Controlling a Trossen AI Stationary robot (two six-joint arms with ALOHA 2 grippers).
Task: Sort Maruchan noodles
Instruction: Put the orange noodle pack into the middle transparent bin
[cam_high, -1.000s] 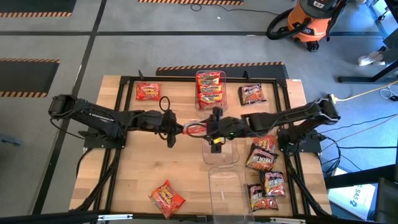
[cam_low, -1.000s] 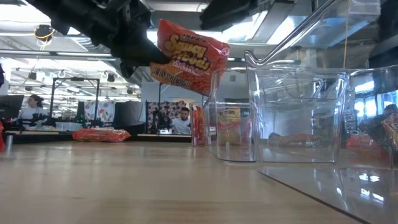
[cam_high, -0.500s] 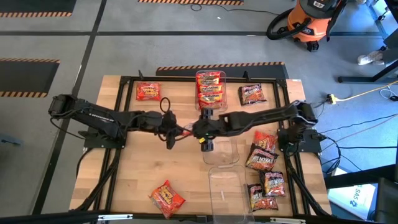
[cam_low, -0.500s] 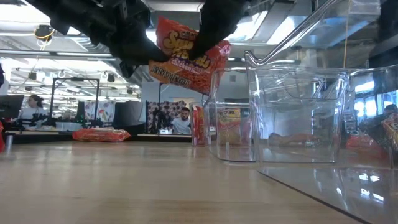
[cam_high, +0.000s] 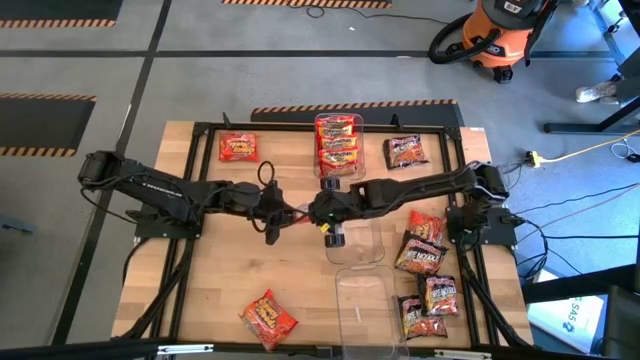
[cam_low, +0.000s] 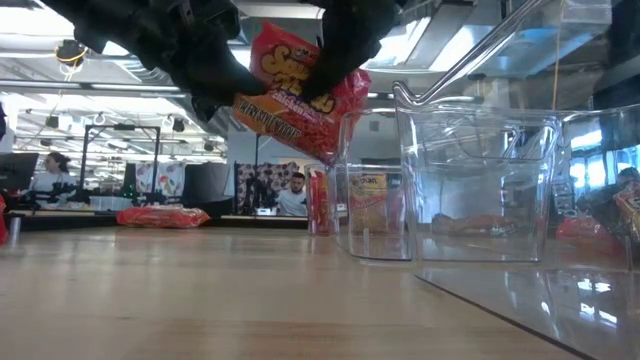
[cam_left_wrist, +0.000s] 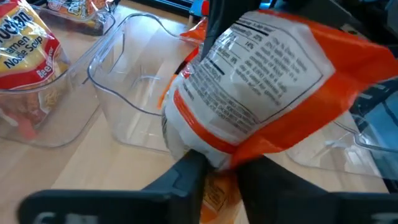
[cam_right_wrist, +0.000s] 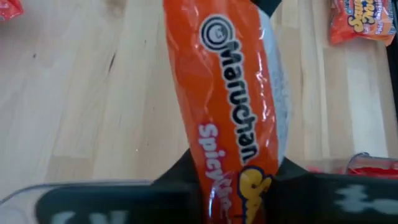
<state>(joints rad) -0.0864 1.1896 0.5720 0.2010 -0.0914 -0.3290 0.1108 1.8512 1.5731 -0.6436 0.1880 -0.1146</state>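
An orange Maruchan noodles packet (cam_low: 300, 95) hangs in the air over the middle of the table, left of a clear bin (cam_high: 356, 240). My left gripper (cam_high: 284, 211) is shut on its left end, and my right gripper (cam_high: 320, 209) is shut on its right part. The left wrist view shows the packet's white printed back (cam_left_wrist: 261, 81); the right wrist view shows its orange front (cam_right_wrist: 230, 93). More noodle packets lie flat on the table: far left (cam_high: 238, 147), far right (cam_high: 405, 152), near left (cam_high: 268, 318), and several at the right (cam_high: 425, 250). My left gripper pinches the packet's bunched end (cam_left_wrist: 214, 158) between its two fingers, coming level from the table's left. The packet is lifted clear and tilted, this end higher. My right gripper pinches the packet across its width near the other end (cam_right_wrist: 236, 168), one finger on each face. It comes from the table's right, slanting down. The packet's length runs away from the fingers.
A clear bin (cam_high: 338, 145) at the far middle holds red-yellow packets. Two clear bins stand right of centre, one behind the other (cam_low: 480, 190), the nearer one at the front edge (cam_high: 362, 300). Bare wood lies at the table's left and near left.
My right gripper has come down to the packet, and now has hold of it. The packet has stayed in the air and has tipped a little, its right end now lower.
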